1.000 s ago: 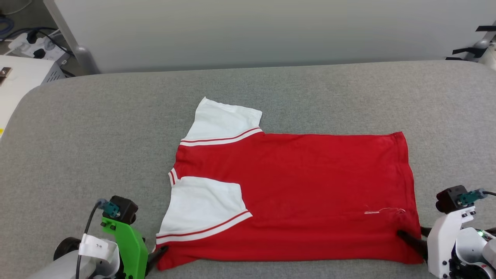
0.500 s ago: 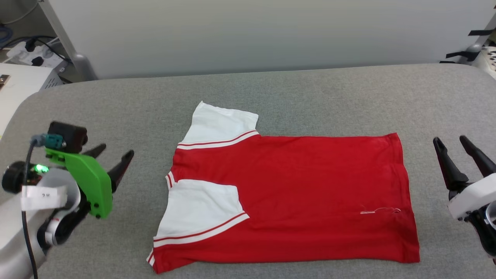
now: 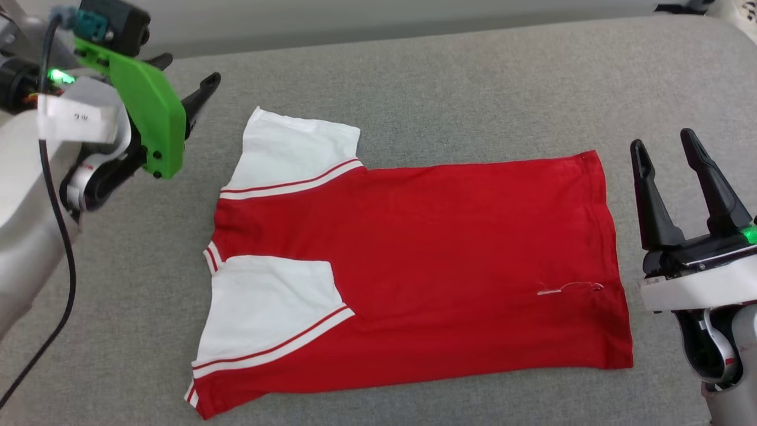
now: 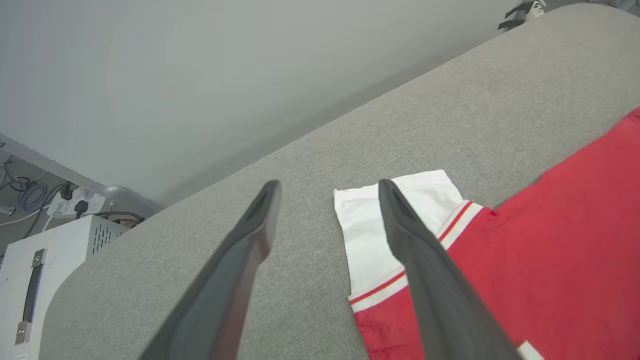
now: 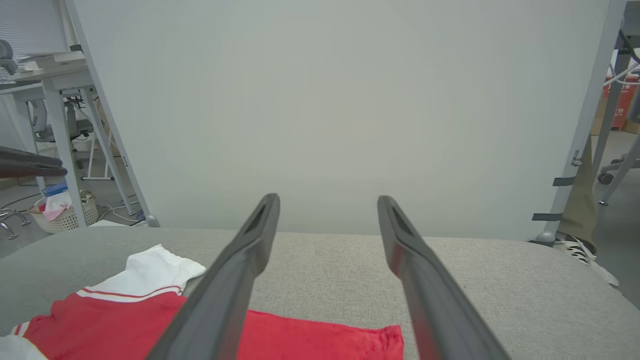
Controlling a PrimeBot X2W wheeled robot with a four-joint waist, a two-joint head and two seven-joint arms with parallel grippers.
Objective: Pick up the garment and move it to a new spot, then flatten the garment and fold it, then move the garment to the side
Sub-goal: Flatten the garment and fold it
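At ten o'clock the left pincer (image 3: 189, 70) hangs wide open, empty. The garment (image 3: 426, 254) lies flat at the centre of the desk (image 3: 473, 89), near sleeve folded in. At three o'clock the right pincer (image 3: 662, 141) gapes, empty. Folding looks underway; the far sleeve likely needs gripping next.

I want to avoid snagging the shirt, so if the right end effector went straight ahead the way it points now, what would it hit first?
Probably not the garment: the right end effector points past its hem, over the gray cushion, toward the pale panel behind. Depth is unclear.
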